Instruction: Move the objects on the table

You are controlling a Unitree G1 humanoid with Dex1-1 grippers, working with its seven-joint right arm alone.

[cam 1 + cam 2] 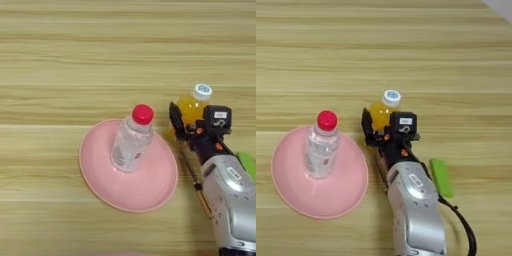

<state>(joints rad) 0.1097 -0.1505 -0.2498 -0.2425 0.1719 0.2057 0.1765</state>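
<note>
Claw [387, 129] closed on the juice bottle [381, 111], which stands on the desk [406, 45] just right of the pink plate [286, 195] bearing the red-capped bottle [321, 147]; best to let go only once it sits squarely, lest it tip.

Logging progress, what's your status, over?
Right gripper closed on juice bottle, holding it. Clear bottle upright on pink plate. Screwdriver under arm, green block beside it.
</note>
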